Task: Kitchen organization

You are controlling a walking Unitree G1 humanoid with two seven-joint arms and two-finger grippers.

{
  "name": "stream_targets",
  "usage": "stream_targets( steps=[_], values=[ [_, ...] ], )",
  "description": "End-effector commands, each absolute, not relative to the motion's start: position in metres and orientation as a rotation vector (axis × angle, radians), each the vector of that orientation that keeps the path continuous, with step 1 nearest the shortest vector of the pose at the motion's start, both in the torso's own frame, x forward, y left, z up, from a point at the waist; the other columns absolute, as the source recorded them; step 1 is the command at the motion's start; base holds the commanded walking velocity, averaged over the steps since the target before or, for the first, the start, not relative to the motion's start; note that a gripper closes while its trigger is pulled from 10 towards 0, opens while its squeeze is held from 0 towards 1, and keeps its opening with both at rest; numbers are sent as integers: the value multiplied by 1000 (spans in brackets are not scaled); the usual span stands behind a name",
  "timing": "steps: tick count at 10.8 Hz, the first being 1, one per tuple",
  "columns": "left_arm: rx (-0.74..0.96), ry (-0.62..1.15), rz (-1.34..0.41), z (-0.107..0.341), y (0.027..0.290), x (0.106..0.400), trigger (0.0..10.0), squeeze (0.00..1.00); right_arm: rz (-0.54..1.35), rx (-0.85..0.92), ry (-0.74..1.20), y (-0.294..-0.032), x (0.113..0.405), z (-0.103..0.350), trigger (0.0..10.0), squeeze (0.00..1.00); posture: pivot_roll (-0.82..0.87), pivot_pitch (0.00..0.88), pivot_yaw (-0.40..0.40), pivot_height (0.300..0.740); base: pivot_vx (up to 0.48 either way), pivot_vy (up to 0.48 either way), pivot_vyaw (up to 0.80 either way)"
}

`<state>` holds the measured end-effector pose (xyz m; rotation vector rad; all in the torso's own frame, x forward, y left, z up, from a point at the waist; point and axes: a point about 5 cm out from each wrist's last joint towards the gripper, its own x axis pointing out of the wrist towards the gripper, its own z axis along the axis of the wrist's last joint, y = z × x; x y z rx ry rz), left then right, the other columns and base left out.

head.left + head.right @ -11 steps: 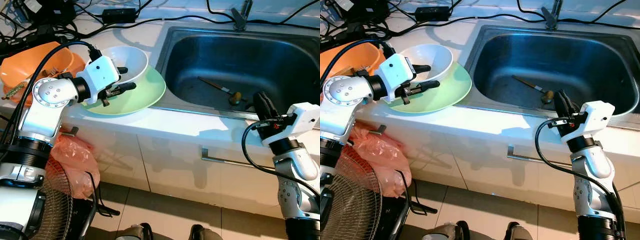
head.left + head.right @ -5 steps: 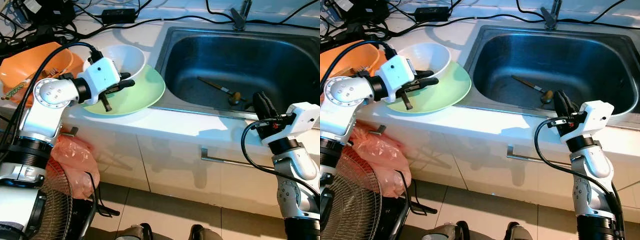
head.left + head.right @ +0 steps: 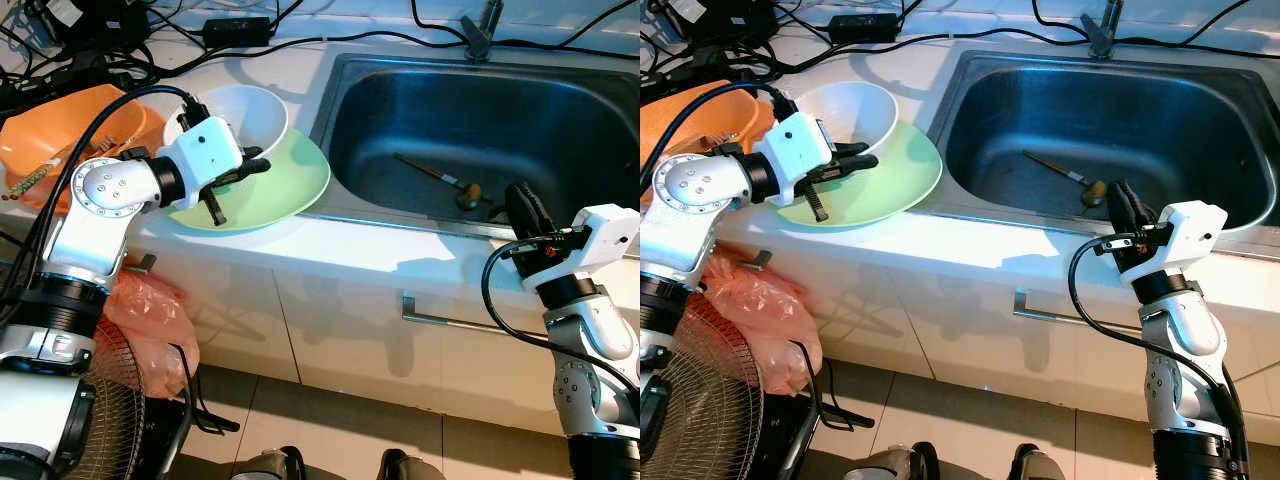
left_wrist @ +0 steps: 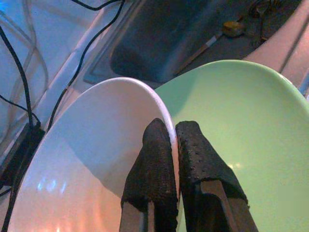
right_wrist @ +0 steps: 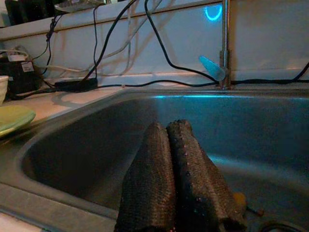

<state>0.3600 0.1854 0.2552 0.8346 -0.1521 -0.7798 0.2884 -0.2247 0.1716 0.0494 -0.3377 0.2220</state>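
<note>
The left gripper point(image 4: 171, 140) pinches the rim of the white bowl point(image 3: 240, 115), 1 finger inside the bowl and 1 outside over the green plate point(image 3: 290, 180); the rim runs between the 2 pads, as the left wrist view shows. The bowl sits on the far left part of the plate, and the plate lies on the white bench point(image 3: 400, 250), its right edge just beside the sink point(image 3: 560, 110). The gripper's white housing covers the near side of the bowl, so how bowl and plate meet there cannot be made out.

The right gripper point(image 3: 1122, 208) hangs at the near rim of the sink, its 2 fingers pressed together on nothing, pointing into the basin.

Left of the bowl, an orange basin point(image 3: 70, 125) is partly hidden behind the left arm and its black cable; what lies in it is hard to tell. In the sink bottom lies a thin utensil point(image 3: 430, 172) with a small yellowish lump point(image 3: 470, 195) at its end, too small to identify. Black cables point(image 3: 300, 40) trail along the back of the bench, and the tap point(image 3: 480, 30) is cut off at the top edge.
</note>
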Motion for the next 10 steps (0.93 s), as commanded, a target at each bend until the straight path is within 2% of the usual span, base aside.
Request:
stream_targets(
  steps=[1,2,5,7,8,10],
  values=[
    [866,-180,-772,262,183,361,0,0,217,75,-220,-222,287,146,10000,0,41,161,99,740,0,0,0],
    [911,-262,-685,273,181,364,10000,0,217,77,-221,-222,287,146,10000,0,43,159,97,740,0,0,0],
    [922,-451,-535,303,177,366,10000,0,219,78,-221,-221,287,146,10000,0,40,160,97,740,0,0,0],
    [864,-568,-490,316,170,365,10000,0,219,80,-222,-221,288,146,10000,0,39,156,98,740,0,0,0],
    [764,-606,-535,314,151,366,10000,0,222,82,-223,-219,289,145,10000,0,35,149,98,740,0,0,0],
    [689,-609,-630,301,125,366,10000,0,223,84,-229,-218,290,147,10000,0,26,144,101,740,0,0,0]
  ],
)
